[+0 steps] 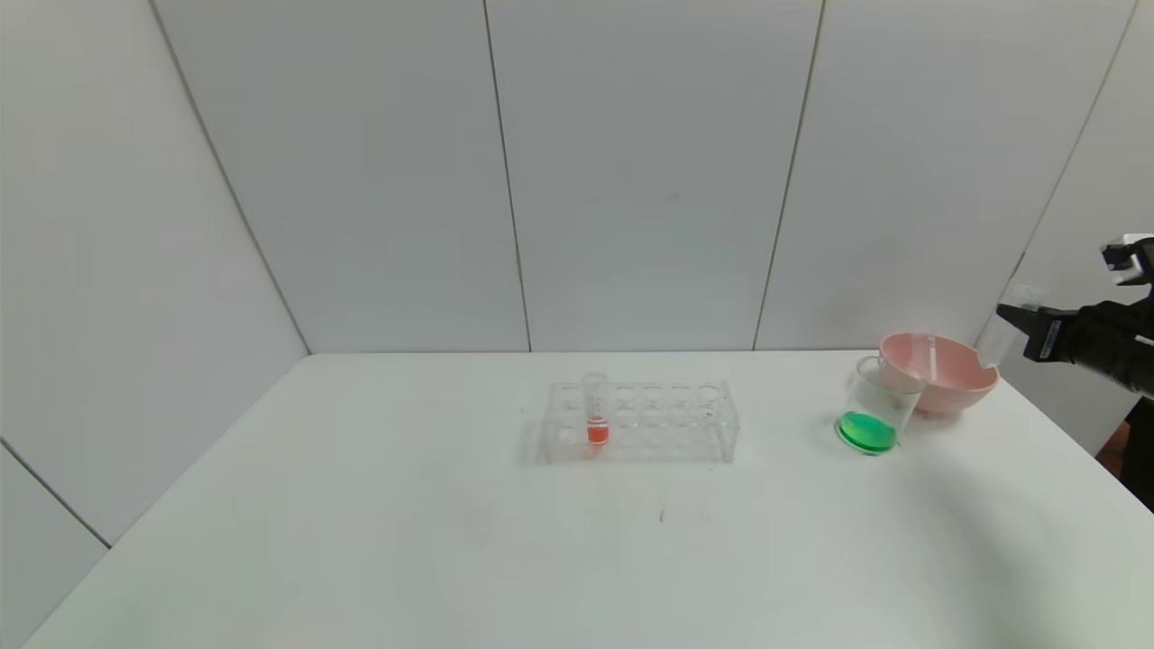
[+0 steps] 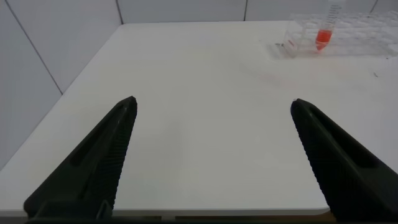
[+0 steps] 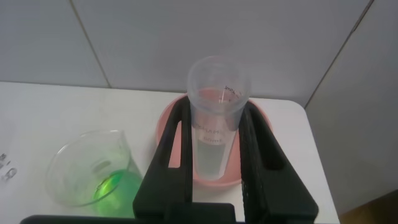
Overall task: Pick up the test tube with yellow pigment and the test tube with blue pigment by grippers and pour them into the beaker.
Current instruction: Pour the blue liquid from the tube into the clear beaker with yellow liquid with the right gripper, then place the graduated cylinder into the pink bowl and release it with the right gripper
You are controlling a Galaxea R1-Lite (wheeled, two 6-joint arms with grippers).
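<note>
My right gripper (image 1: 1002, 317) is shut on an empty clear test tube (image 1: 992, 347), held tilted above the far right edge of the pink bowl (image 1: 947, 383). In the right wrist view the tube (image 3: 217, 81) sits between my gripper's (image 3: 214, 107) fingers with no colour in it. The beaker (image 1: 874, 406) stands next to the bowl on its left and holds green liquid (image 1: 867, 431); it also shows in the right wrist view (image 3: 93, 168). No tube with yellow or blue pigment is in view. My left gripper (image 2: 212, 102) is open and empty over the table's front left.
A clear rack (image 1: 667, 424) at the table's middle holds one orange-red-bottomed tube (image 1: 597, 410). Another clear tube (image 1: 931, 356) leans inside the pink bowl. The table's right edge runs just beyond the bowl. A wall stands behind the table.
</note>
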